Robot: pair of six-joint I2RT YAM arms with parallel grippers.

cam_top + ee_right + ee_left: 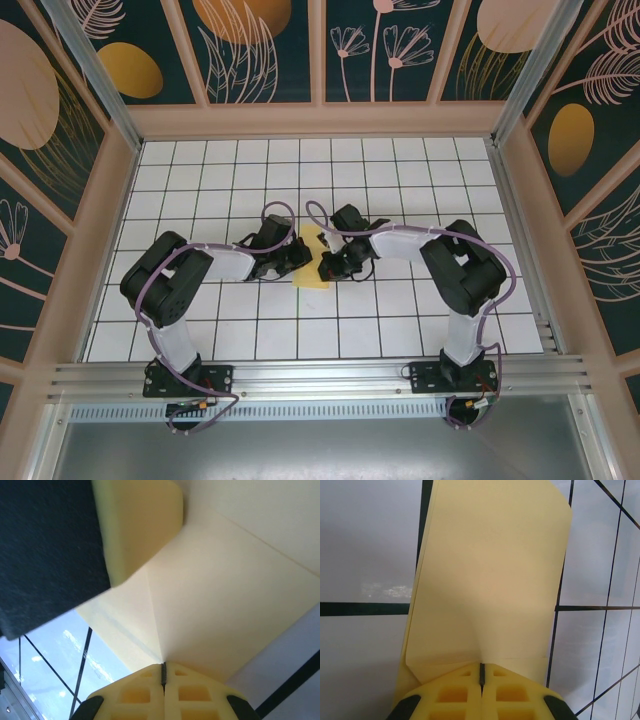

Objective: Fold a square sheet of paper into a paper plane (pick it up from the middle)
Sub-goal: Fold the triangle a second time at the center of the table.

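Square sheet of paper in closed left gripper and closed right gripper

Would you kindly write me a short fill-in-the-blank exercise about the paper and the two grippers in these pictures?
The sheet of paper is pale ____ in colour.
The left gripper and the right gripper are each ____ on it.
In the top view the paper sits ____ the two grippers.
The table is white with a grid of ____ lines.
Missing words: yellow; shut; between; black.
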